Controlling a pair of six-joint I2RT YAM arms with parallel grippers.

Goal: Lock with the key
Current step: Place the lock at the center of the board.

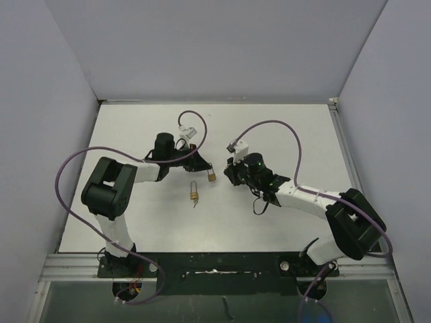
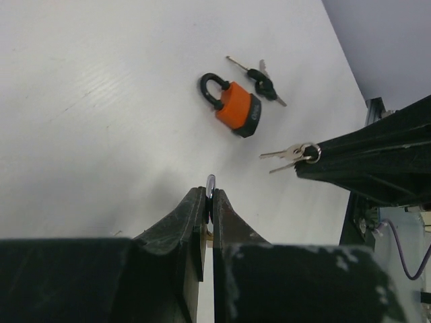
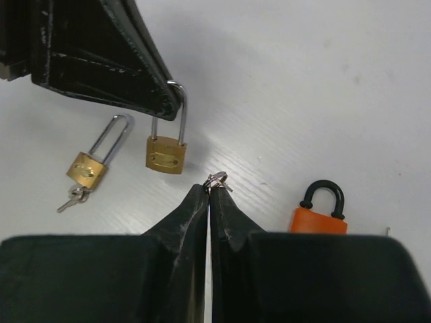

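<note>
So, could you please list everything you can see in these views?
Held padlock: 1, brass, hanging by its shackle from the left claw.
Loose padlock: 1, brass, lying on the table, small key at its base.
Orange padlock: 1, orange with black shackle, lying on the table.
Black-headed keys: one bunch, beside the orange padlock.
Ringed keys: 2, silver, hanging from the right claw.
Table: 1, white.
Left claw: black, shut.
Right claw: black, shut.
</note>
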